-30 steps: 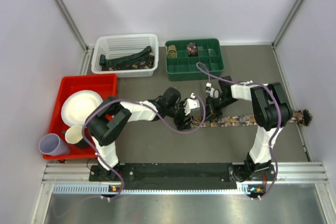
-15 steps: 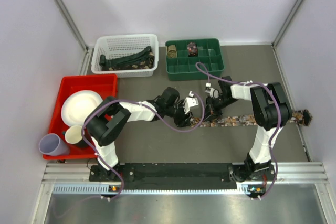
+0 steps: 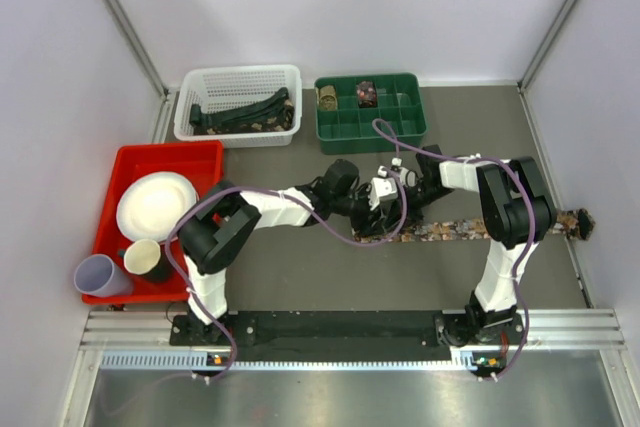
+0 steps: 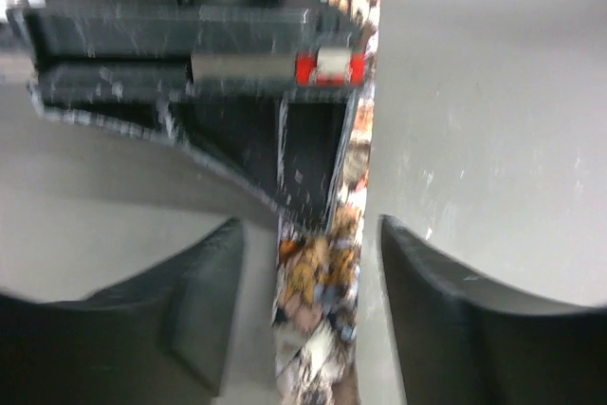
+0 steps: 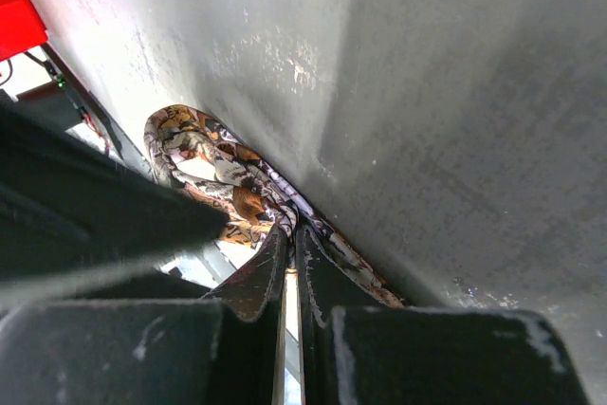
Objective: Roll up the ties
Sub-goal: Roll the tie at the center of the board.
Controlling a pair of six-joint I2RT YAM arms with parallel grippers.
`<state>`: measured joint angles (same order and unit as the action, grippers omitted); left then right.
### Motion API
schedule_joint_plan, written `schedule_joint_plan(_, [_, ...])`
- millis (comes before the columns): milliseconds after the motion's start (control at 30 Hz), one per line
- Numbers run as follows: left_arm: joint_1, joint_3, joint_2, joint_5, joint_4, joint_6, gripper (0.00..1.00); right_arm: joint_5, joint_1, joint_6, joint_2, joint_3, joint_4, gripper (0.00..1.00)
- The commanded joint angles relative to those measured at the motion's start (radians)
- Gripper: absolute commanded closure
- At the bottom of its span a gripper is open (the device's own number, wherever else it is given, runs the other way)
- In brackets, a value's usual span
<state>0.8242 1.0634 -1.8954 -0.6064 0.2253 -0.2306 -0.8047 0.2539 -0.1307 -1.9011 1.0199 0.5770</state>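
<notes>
A brown-red floral tie [image 3: 450, 229] lies flat across the table, running right to its end [image 3: 580, 219]. My right gripper [image 3: 404, 209] is shut on the tie's left part; in the right wrist view [image 5: 291, 230] the fingertips pinch the fabric, and a loose curl of the tie [image 5: 204, 166] lies beyond them. My left gripper [image 3: 376, 209] is open right next to it. In the left wrist view [image 4: 308, 239] the tie [image 4: 318, 305] runs between the spread fingers, untouched. Two rolled ties [image 3: 327, 97] [image 3: 367, 93] sit in the green tray [image 3: 370, 132].
A white basket [image 3: 238, 77] at the back holds dark ties [image 3: 245, 110]. A red tray [image 3: 165, 157] on the left holds a plate [image 3: 155, 204] and a cup [image 3: 143, 255]; a lilac cup [image 3: 100, 274] stands at its corner. Purple cables loop over both arms.
My left gripper has moved right and back, closing up on the right gripper over the tie's left end. The right gripper has stayed put.
</notes>
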Motion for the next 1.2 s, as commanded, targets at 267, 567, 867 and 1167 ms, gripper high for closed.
schedule_joint_plan(267, [-0.046,-0.057,0.093,0.054,-0.323,-0.182,0.3,0.091,0.015,0.049,-0.029,-0.009,-0.016,1.0])
schedule_joint_plan(567, [-0.046,-0.054,0.101,0.039,-0.236,-0.158,0.62,0.096,0.015,0.051,-0.03,-0.014,-0.019,1.0])
schedule_joint_plan(867, [-0.017,0.017,0.067,-0.027,-0.149,-0.073,0.64,0.093,0.015,0.045,-0.036,-0.012,-0.022,1.0])
schedule_joint_plan(1167, [0.03,0.112,-0.093,0.016,-0.13,-0.044,0.64,0.082,0.015,0.042,-0.038,-0.007,-0.019,1.0])
